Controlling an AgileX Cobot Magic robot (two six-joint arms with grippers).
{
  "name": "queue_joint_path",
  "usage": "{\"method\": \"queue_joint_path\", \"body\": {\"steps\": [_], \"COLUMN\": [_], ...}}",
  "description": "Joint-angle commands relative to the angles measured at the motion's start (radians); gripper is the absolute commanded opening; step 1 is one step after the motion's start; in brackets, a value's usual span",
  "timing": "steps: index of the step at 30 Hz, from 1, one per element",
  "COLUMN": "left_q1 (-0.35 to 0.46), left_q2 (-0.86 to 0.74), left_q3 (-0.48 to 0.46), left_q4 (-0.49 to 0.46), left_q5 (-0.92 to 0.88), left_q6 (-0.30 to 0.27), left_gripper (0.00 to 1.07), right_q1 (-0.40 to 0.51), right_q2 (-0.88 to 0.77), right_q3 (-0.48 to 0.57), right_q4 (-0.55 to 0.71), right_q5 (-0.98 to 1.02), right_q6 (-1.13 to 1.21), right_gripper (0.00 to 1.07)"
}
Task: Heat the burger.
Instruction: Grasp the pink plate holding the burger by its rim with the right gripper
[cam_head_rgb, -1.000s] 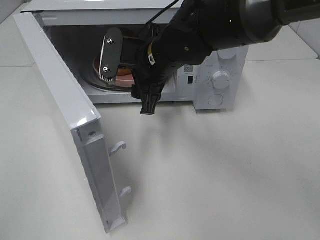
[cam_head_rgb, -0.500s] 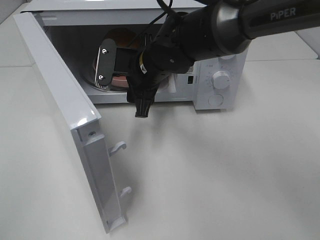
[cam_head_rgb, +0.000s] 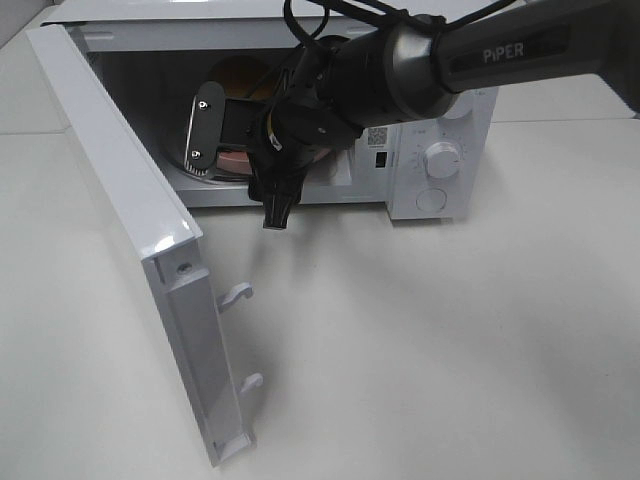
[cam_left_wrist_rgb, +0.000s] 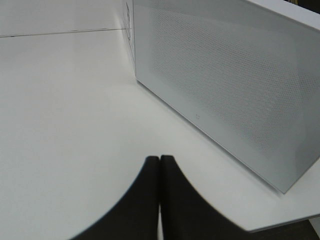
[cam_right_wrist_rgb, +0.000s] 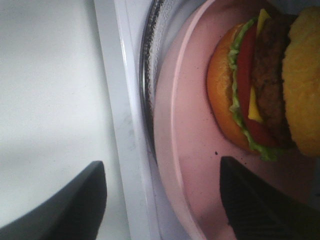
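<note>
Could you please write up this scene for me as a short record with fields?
Microwave: door swung wide open
Burger: on the pink plate, inside the microwave
Right gripper: jaws open, holding nothing, straddling the microwave's front sill near the plate
Left gripper: jaws shut, empty, low over the table beside a white dotted panel
Task stage: burger is in; door not yet closed
</note>
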Motion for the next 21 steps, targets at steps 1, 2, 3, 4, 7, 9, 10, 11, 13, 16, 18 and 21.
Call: {"method": "queue_joint_path", "body": {"steps": [1,2,3,4,7,9,10,11,13,16,18,21], "left_q1": [-0.001,-0.001,-0.001,-0.001,-0.001,-0.001,-0.001,-0.001,-0.001,-0.001,-0.001,-0.001], "left_q2": [-0.007,-0.007,-0.007,-0.007,-0.007,-0.007,-0.007,-0.007,-0.007,-0.007,-0.007,-0.007], "left_q3": [0.002,0.002,0.002,0.002,0.002,0.002,0.002,0.002,0.002,0.002,0.002,0.002], "left_q4": [0.0,0.0,0.0,0.0,0.0,0.0,0.0,0.0,0.0,0.0,0.0,0.001], "left_q5": [-0.008,-0.008,-0.008,-0.008,-0.008,-0.008,-0.008,-0.008,-0.008,-0.008,-0.008,-0.008], "left_q6": [-0.001,-0.001,-0.001,-0.001,-0.001,-0.001,-0.001,-0.001,-0.001,-0.001,-0.001,-0.001], "left_gripper": [0.0,0.0,0.0,0.0,0.0,0.0,0.0,0.0,0.0,0.0,0.0,0.0], "right_q1": [-0.002,-0.002,-0.002,-0.002,-0.002,-0.002,-0.011,-0.011,-0.023,-0.03,-0.042,-0.048], "right_q2": [0.002,0.004,0.004,0.005,0.02,0.032,0.042,0.042,0.054,0.062,0.078,0.086], "right_q3": [-0.01,-0.01,-0.01,-0.011,-0.011,-0.015,-0.022,-0.022,-0.022,-0.027,-0.043,-0.056], "right_q4": [-0.015,-0.022,-0.022,-0.03,-0.036,-0.037,-0.037,-0.037,-0.037,-0.037,-0.037,-0.036], "right_q5": [0.001,0.001,0.001,0.0,-0.003,-0.002,-0.009,-0.009,-0.033,-0.043,-0.046,-0.048], "right_q6": [0.007,0.007,0.007,0.007,0.008,0.008,0.012,0.012,0.023,0.024,0.035,0.04], "right_gripper": [0.66,0.66,0.66,0.66,0.66,0.66,0.66,0.66,0.66,0.65,0.65,0.65]}}
